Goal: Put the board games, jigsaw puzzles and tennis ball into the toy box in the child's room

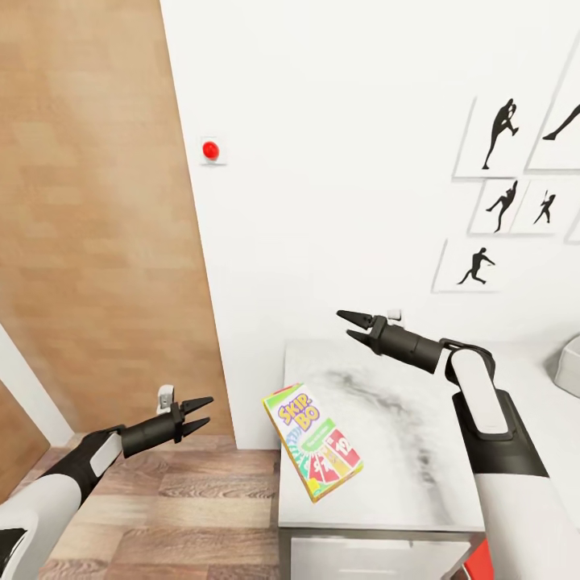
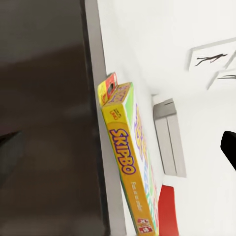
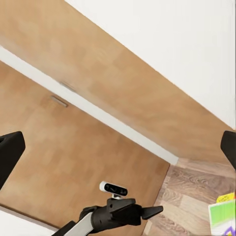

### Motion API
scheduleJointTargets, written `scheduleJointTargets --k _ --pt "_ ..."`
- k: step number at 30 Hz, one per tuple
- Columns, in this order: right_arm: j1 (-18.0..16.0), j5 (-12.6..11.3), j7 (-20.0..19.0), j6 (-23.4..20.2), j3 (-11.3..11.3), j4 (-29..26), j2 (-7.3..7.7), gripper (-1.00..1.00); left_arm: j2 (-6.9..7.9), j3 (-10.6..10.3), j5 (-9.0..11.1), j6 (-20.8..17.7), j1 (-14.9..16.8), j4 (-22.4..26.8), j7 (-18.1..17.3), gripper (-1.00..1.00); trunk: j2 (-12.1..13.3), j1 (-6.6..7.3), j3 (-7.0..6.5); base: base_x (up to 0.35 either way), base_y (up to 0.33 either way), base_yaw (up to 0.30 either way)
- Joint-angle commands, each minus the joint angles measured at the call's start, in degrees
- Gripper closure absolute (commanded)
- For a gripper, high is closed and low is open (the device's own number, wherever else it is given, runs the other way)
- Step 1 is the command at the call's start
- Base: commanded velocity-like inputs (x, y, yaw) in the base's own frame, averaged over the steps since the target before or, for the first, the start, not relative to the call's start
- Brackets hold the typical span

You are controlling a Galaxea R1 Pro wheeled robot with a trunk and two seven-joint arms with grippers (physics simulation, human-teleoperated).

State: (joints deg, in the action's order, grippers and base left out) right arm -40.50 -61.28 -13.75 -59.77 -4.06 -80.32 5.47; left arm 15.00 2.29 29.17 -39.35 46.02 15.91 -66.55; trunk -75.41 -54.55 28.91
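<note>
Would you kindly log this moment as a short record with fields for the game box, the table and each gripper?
game box: Skip-Bo board game, flat on the table's left end, one corner over the edge
table: light grey top, white drawer below
left gripper: open, empty, over the wood floor, left of the table
right gripper: open, empty, above the table's far edge
wall: silhouette athlete pictures

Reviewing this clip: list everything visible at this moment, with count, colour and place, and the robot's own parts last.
Skip-Bo board game box: one, yellow, red and green, overhanging the table's near left edge.
Light grey table: one, against the white wall.
Black silhouette athlete pictures: five, on the wall at the right.
Round red wall button: one, on the white wall.
Wood plank floor: brown, below left.
Left claw: black, open, over the floor.
Right claw: black, open, above the table.
</note>
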Motion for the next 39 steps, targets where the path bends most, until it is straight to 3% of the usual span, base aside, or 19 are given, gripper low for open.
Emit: scheduleJointTargets --k 1,5,22,30,39 --pt "-0.1 0.4 -0.4 -0.2 -0.1 0.1 0.03 -1.0 -0.04 0.2 -0.1 -0.5 0.0 0.0 -0.1 -1.0 -0.5 -0.22 0.24 0.0 0.0 0.0" --pt "-0.1 0.2 0.2 -0.2 -0.1 0.2 0.12 -1.0 -0.38 0.2 -0.1 -0.5 0.0 -0.1 -0.1 -1.0 -2.1 -1.1 0.96 0.0 0.0 0.0" --pt "0.3 0.0 0.4 -0.2 -0.2 0.3 0.23 -1.0 -1.45 0.1 -0.1 -0.5 0.0 -0.4 -0.1 -1.0 -2.1 -1.1 0.96 0.0 -0.049 0.0" --pt "0.4 -2.3 0.5 -0.2 -0.1 0.2 0.25 -1.0 -1.63 0.2 -0.1 -0.5 0.0 -0.4 -0.2 -1.0 -2.1 -1.1 0.96 0.0 -0.092 0.0" --pt "0.4 -2.9 0.5 -0.2 0.0 0.1 0.25 -1.0 -1.64 0.2 -0.2 -0.4 0.0 -0.4 -0.2 -1.0 -2.1 -1.1 0.96 0.076 -0.048 0.0"
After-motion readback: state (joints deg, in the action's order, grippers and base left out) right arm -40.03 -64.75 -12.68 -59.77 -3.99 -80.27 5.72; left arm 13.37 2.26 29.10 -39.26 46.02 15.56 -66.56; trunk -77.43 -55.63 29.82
